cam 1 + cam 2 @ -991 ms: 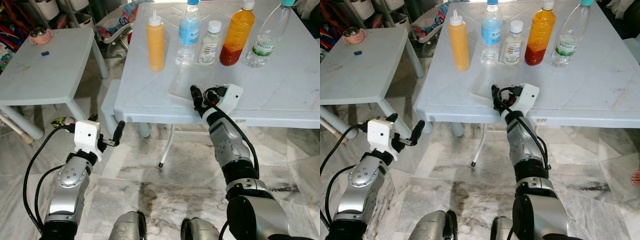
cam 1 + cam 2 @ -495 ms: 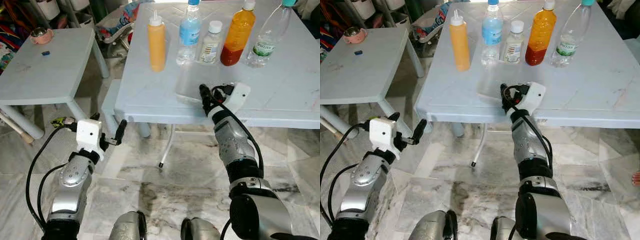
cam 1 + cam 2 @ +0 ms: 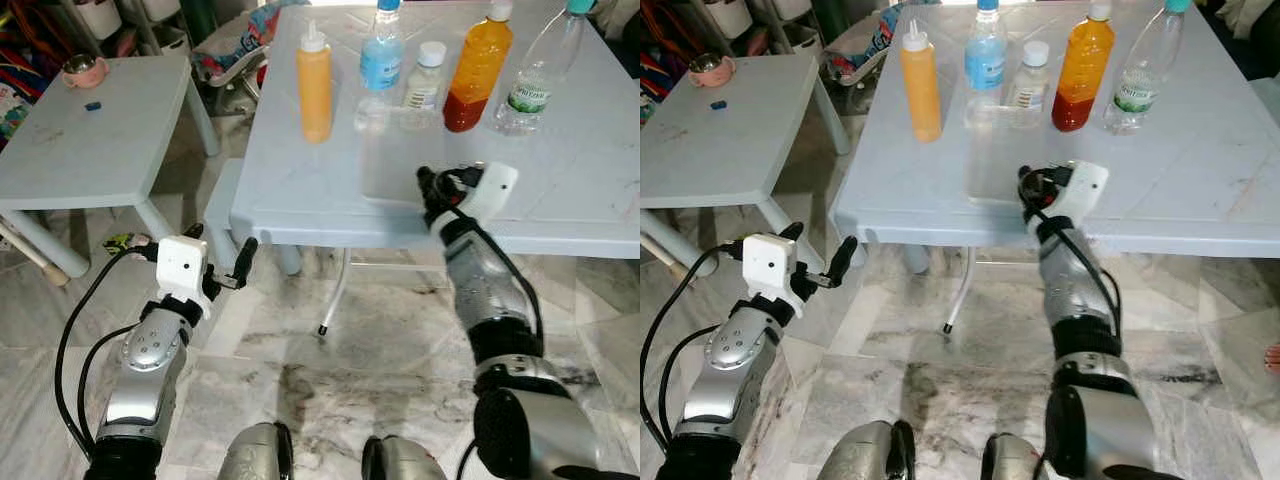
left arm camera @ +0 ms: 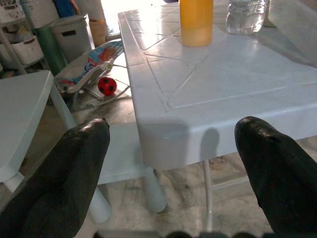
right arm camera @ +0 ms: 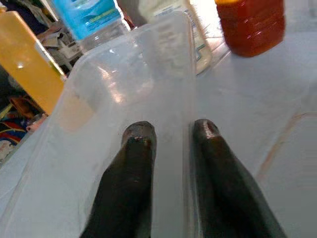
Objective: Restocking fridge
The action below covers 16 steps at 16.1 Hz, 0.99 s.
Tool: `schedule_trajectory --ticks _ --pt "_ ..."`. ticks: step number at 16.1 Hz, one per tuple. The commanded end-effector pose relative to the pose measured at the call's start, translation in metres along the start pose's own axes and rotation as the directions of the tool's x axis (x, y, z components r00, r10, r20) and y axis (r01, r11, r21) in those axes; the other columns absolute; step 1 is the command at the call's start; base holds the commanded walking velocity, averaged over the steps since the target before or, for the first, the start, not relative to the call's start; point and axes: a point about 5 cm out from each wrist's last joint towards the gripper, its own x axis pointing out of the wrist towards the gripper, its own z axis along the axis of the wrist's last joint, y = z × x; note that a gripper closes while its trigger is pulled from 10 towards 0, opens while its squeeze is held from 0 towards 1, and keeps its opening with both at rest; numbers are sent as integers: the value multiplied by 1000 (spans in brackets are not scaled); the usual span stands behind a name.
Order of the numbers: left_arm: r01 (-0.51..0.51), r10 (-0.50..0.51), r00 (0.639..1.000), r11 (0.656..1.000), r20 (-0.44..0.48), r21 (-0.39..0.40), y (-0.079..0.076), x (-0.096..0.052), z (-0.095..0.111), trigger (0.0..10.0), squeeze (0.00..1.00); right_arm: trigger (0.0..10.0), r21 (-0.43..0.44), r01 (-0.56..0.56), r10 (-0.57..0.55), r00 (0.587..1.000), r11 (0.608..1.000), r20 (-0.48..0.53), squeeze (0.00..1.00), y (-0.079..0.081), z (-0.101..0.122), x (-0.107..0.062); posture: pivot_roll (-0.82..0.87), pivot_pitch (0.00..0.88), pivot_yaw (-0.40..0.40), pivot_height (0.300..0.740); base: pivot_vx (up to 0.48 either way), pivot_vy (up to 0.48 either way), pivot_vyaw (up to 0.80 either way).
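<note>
Faintly visible clear bin (image 5: 124,99) gripped by right pincer (image 5: 171,131); left pincer (image 4: 173,144) released.

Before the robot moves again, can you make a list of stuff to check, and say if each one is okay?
1. Right gripper pinches the wall of the clear plastic container, one finger each side: ok.
2. Container sits flat on the white table: cannot tell, it is see-through.
3. Container has room from the small white-capped bottle and blue-labelled water bottle: not ok, it reaches right up to them.
4. Yellow squeeze bottle stands upright, off to the side: ok.
5. Left gripper open, in front of the table edge: ok.
</note>
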Motion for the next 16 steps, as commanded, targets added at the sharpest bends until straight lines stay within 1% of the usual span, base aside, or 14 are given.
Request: schedule_trajectory --ticks 1,2,3,4,6,9,10,14,16 --pt "-5 6 1000 1000 -15 6 1 0 -1 10000 0 0 -17 31 -32 998 999 -50 0 -9 -10 -6 63 110 95 740 0 0 0" --pt "-3 3 1000 1000 -15 5 1 1 -1 10000 0 2353 -20 35 -36 998 999 -49 0 -13 -8 -7 62 110 96 740 0 0 0" --pt "-1 1 1000 1000 -15 5 0 1 -2 10000 0 5490 -25 44 -45 998 999 -48 0 -16 -6 -8 60 109 96 740 0 0 0" --pt "0 0 1000 1000 -15 6 0 1 -2 10000 0 10000 -31 50 -51 997 998 -52 0 -18 -6 -8 58 107 96 740 0 0 0" --pt "2 -2 1000 1000 -14 7 -1 2 -2 10000 0 10000 -28 56 -58 996 998 -66 0 -20 -8 -10 59 106 94 740 0 0 0" --pt "2 -2 1000 1000 -15 11 -1 2 -2 10000 0 10000 31 71 -67 993 997 -97 0 -23 -15 -14 62 105 91 740 0 0 0" --pt "2 -1 1000 1000 -15 12 -1 2 -2 10000 0 10000 33 75 -71 993 997 -98 992 -24 -16 -15 63 106 92 740 0 0 0" --pt "13 -13 1000 1000 -11 24 -3 2 -1 10000 0 10000 38 86 -82 992 996 -94 1000 -29 -11 -15 62 107 96 740 0 0 0" --pt "16 -16 1000 999 -7 28 -4 3 1 10000 0 10000 49 83 -80 995 995 -66 1000 -29 -5 -15 60 108 98 740 0 0 0"
